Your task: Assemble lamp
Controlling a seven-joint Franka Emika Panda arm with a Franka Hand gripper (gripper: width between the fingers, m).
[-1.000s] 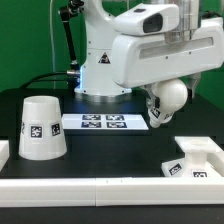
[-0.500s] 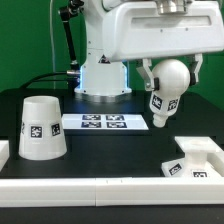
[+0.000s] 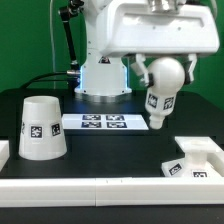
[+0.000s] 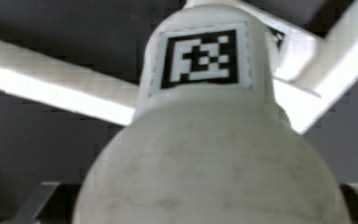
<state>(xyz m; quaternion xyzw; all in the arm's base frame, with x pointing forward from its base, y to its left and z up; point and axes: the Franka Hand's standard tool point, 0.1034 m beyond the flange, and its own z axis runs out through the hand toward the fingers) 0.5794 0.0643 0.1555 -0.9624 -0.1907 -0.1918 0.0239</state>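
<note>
Biggest worry rn imo: the gripper (image 3: 165, 72) is clamped on the fat round part of the bulb (image 3: 164, 84), fingers (image 3: 141, 71) pinching it from either side, and a curved matte surface between two flat pads is exactly the kind of hold that lets a part pivot or creep. If it rolls even a bit, the neck ends up pointing somewhere else and the seat into the base (image 3: 196, 159) goes crooked or jams. The neck is already tilted, hanging down and leaning a little toward the exterior view's left, so it prob needs squaring up before going down. Coming in at an angle could also shove the base along the table (image 3: 70, 165), though the white rails look like they're bracing it. Can't make out the base's socket from here tbh, so hard to say how forgiving it is. Pose-wise: arm is up, wrist hanging over the exterior view's right half, bulb well clear of the table, above the gap between the marker board (image 3: 105, 122) and the base. The base sits low at the exterior view's right, near the front. The shade (image 3: 40, 127) stands wide end down at the exterior view's left, well apart from everything, so no clash there. In the wrist view the bulb (image 4: 194, 140) fills about half the shot, tag on the neck facing the cam, so that view won't help much w/ alignment.
</note>
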